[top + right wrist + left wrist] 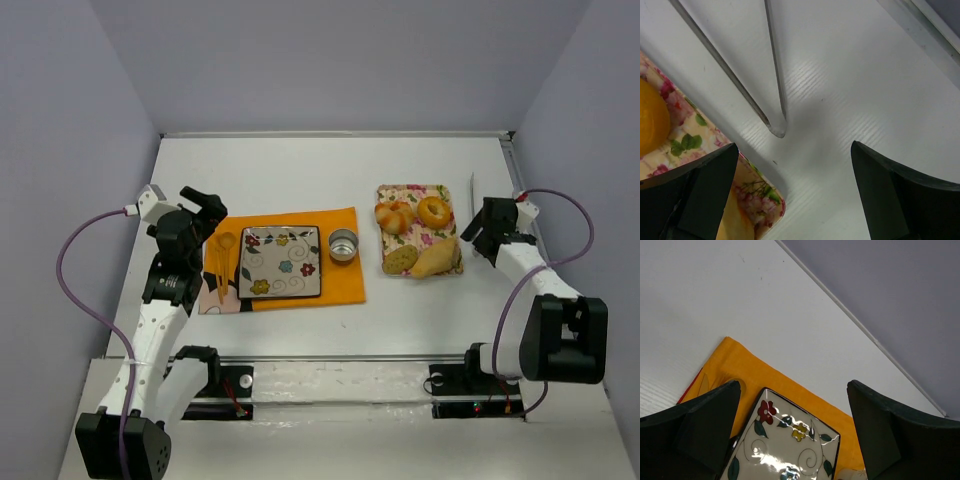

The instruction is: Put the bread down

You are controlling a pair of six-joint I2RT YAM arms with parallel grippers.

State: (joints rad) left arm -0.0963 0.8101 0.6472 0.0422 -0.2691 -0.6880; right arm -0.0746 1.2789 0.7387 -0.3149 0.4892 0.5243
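bread on the floral tray, both pincers apart

from the overhead camera i see the bread on a floral tray (415, 190). there are four pieces: a knotted golden roll (394, 216) and a glazed ring (434, 210) at the tray's far end, and a seeded slice (400, 259) and a pale wedge (437, 262) at its near end. they sit close together and fill most of the tray.

left of the tray lies an orange mat (340, 290). the mat holds a small metal cup (343, 245) on the side nearest the tray. beyond the cup is a square flowered plate (282, 262), which shows only its painted pattern, and farthest from the tray is yellow cutlery (222, 262).

the left gripper (205, 210) hangs over the mat's end away from the tray, with its jaws apart. the right gripper (478, 232) is just right of the tray, also spread, and nothing sits between its fingers.

the right wrist camera adds detail the overhead view barely shows. a pair of clear tongs (775, 120) lies on the table just off the tray's corner. the left wrist camera shows the plate's glossy glaze and dark rim.
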